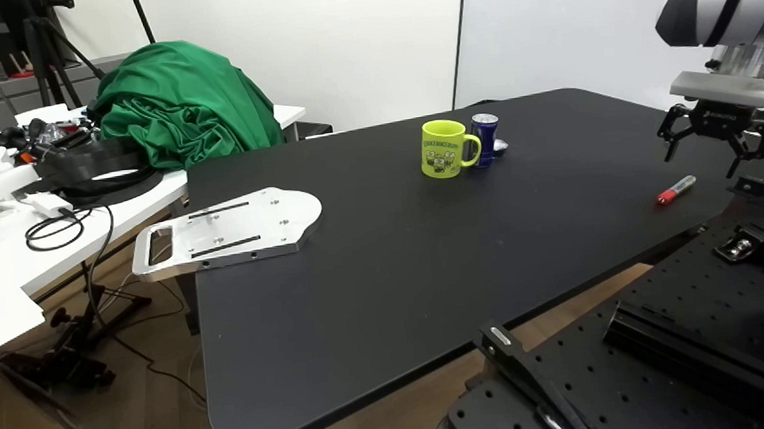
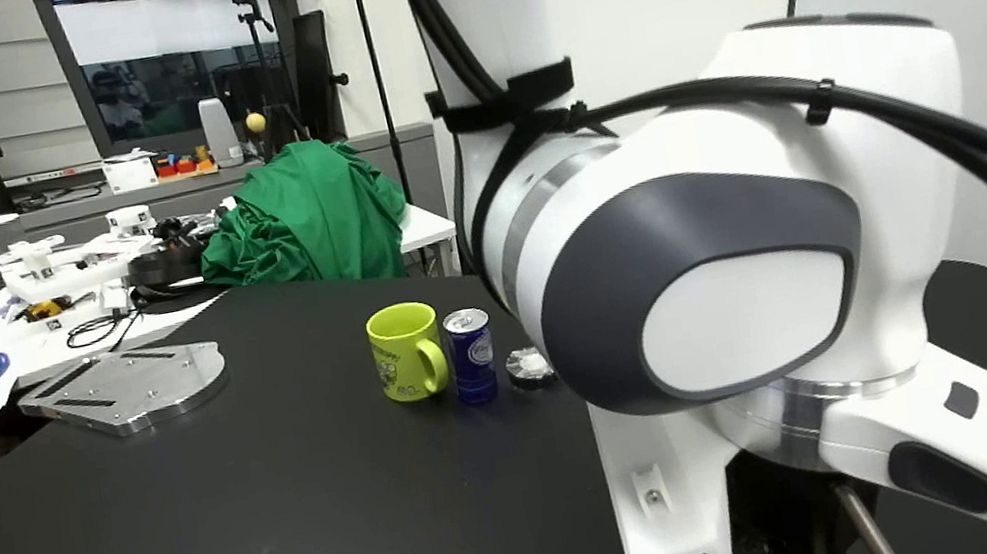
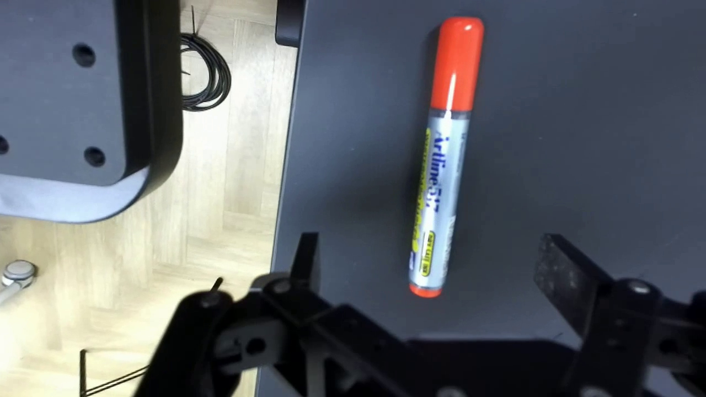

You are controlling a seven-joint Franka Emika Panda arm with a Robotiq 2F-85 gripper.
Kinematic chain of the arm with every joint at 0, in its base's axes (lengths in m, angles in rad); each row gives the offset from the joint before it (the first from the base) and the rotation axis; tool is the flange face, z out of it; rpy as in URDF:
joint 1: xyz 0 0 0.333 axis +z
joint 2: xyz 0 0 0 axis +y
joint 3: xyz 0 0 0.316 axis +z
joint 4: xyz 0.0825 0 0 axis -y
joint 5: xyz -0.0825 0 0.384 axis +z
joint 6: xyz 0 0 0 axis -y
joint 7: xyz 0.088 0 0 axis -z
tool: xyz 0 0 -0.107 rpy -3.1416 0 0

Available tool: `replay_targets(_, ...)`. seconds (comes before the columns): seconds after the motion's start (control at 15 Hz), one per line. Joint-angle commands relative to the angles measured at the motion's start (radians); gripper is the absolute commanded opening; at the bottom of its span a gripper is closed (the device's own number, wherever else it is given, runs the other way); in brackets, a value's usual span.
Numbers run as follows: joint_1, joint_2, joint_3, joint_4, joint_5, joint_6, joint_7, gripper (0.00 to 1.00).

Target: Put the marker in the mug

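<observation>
The marker (image 1: 676, 190) lies on the black table near its edge on the robot's side. It has a red cap and a grey-white barrel, and it fills the middle of the wrist view (image 3: 444, 165). The robot's arm hides it in an exterior view. My gripper (image 1: 700, 163) is open and empty above the table, over the marker. In the wrist view the marker's lower end lies between the spread fingertips (image 3: 427, 256), touching neither. The yellow-green mug (image 1: 439, 152) stands upright farther off, with its handle toward the blue can. It also shows in an exterior view (image 2: 402, 359).
A blue can (image 2: 473, 360) stands right beside the mug's handle, with a small round silver-and-black thing (image 2: 529, 368) next to it. A silver metal plate (image 1: 250, 224) lies at the table's far end, partly over the edge. The black robot mount (image 1: 669, 356) borders the table (image 1: 387, 294).
</observation>
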Motion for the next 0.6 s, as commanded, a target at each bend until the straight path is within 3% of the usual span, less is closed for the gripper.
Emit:
replay_targets(0.0,-0.042,0.083,0.037,0.056,0.040,0.024,-0.044,1.00)
replay_targets(0.33,-0.047,0.153,0.045,0.089,0.034,0.054,-0.046,1.00)
replay_targets(0.4,-0.046,0.167,0.048,0.092,0.035,0.073,-0.042,0.75)
replay_targets(0.53,-0.039,0.188,0.044,0.100,0.032,0.093,-0.033,0.67)
